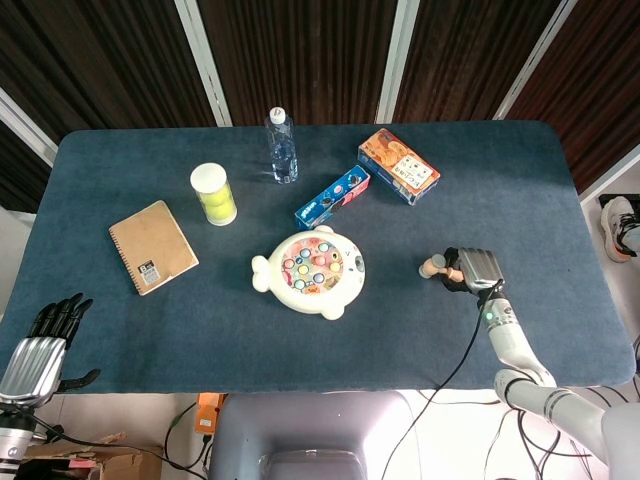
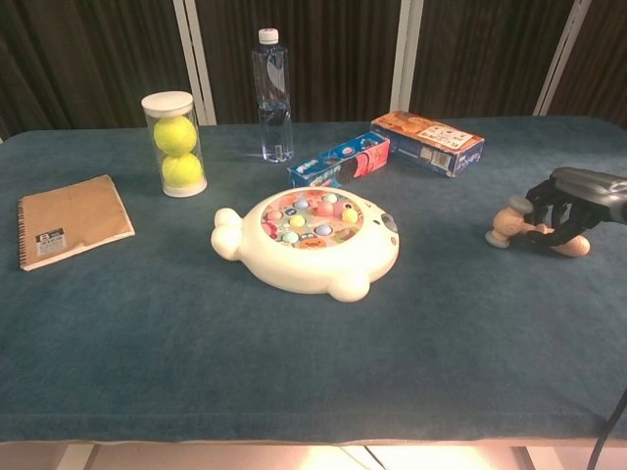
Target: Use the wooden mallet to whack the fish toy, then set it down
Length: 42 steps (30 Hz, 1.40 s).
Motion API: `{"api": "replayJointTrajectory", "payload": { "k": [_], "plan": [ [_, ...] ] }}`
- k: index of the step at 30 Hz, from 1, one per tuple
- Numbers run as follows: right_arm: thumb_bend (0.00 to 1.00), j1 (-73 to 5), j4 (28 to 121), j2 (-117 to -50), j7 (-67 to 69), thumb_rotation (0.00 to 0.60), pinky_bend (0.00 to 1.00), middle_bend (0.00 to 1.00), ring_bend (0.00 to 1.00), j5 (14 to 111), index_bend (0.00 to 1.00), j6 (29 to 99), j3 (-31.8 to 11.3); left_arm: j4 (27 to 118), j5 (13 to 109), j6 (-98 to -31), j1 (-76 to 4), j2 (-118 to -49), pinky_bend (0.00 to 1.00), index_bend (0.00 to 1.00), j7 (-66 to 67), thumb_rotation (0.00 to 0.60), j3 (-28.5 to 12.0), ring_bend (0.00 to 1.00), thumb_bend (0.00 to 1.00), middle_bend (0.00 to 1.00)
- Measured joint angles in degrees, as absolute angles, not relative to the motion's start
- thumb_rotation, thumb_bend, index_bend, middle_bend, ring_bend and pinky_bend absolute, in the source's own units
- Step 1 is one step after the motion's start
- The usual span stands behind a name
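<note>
Wooden mallet [image 2: 537,233] is lying on the blue surface [image 1: 150,330] at the robot's right, head pointing toward the middle, handle running under the right hand [image 2: 573,196]. Right hand's fingers [image 2: 541,201] are curled down over the handle, wrapping it or very nearly so. Can't tell from either view whether the grip is fully firm, but the handle does look enclosed w/ the mallet resting on the cloth.

Fish toy [image 1: 310,272] sits mid-surface, well apart from the mallet and to its left, round top w/ coloured pegs facing up. Left hand [image 1: 45,345] hangs off the near-left edge, fingers spread, holding nothing.

Step in hand, as I read it: securing the grasp before lift. To do it well, close the fingers fully round the handle before raising. A loose hold lets the head droop or twist. Lift straight up first so the head clears the cloth, then carry left toward the toy.

Aim for the toy's top, approaching from above, not sideways, so the toy isn't shoved across the surface. Blue snack box [image 1: 332,197] lies just behind the toy, so keep the swing short and vertical.
</note>
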State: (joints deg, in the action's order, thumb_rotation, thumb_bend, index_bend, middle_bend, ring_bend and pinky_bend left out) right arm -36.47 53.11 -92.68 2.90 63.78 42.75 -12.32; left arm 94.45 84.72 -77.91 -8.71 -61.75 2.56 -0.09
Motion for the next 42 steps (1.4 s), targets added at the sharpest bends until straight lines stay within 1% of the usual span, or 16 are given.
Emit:
{"api": "replayJointTrajectory", "payload": {
  "k": [3,7,10,13,18,24,33,38,42],
  "plan": [
    [0.43,-36.5,52.6,-93.1,2.8,0.600,0.59,0.59,0.54,63.8,0.81,43.1,-12.4,94.4,84.8,-78.0,-8.7,-61.7,0.08,0.00,2.5,0.600,-0.1,0.00,0.08,0.00],
    [0.45,-36.4,51.7,-93.9,2.5,0.600,0.65,0.66,0.60,63.9,0.89,44.4,-12.6,94.4,84.9,-78.1,-8.6,-61.7,0.08,0.00,2.4,0.600,-0.1,0.00,0.08,0.00],
    [0.49,-36.3,50.6,-94.9,2.5,0.600,0.70,0.72,0.66,64.1,0.96,45.8,-13.0,94.4,84.9,-78.2,-8.6,-61.7,0.08,0.00,2.3,0.600,-0.1,0.00,0.08,0.00],
    [0.52,-36.3,49.7,-95.8,3.2,0.600,0.73,0.76,0.69,64.7,0.99,47.4,-13.3,94.3,84.8,-78.2,-8.5,-61.6,0.08,0.00,2.1,0.600,-0.1,0.00,0.08,0.00],
    [0.53,-36.2,50.2,-95.5,5.1,0.600,0.75,0.78,0.71,66.9,1.00,50.2,-13.7,94.3,84.9,-78.3,-8.5,-61.6,0.08,0.00,1.9,0.600,-0.1,0.00,0.08,0.00],
    [0.53,-36.3,55.4,-92.4,3.6,0.600,0.75,0.79,0.72,67.8,1.00,51.3,-14.2,94.3,85.1,-78.2,-8.6,-61.6,0.08,0.00,2.0,0.600,-0.1,0.00,0.08,0.00],
    [0.53,-38.9,69.0,-86.7,-4.4,0.600,0.75,0.79,0.73,66.0,1.00,51.3,-16.8,94.4,84.7,-77.9,-8.8,-61.7,0.08,0.00,2.4,0.600,-0.3,0.00,0.08,0.00],
    [0.53,-42.3,75.3,-85.0,-14.0,0.600,0.75,0.79,0.73,61.9,1.00,50.6,-18.6,94.4,84.6,-77.8,-8.9,-61.6,0.08,0.00,2.3,0.600,-0.3,0.00,0.08,0.00],
    [0.53,-45.9,79.0,-84.8,-21.7,0.600,0.75,0.79,0.73,56.0,0.99,50.0,-19.8,94.3,84.8,-77.9,-8.8,-61.5,0.08,0.00,2.1,0.600,-0.3,0.00,0.08,0.00]
  ]
}}
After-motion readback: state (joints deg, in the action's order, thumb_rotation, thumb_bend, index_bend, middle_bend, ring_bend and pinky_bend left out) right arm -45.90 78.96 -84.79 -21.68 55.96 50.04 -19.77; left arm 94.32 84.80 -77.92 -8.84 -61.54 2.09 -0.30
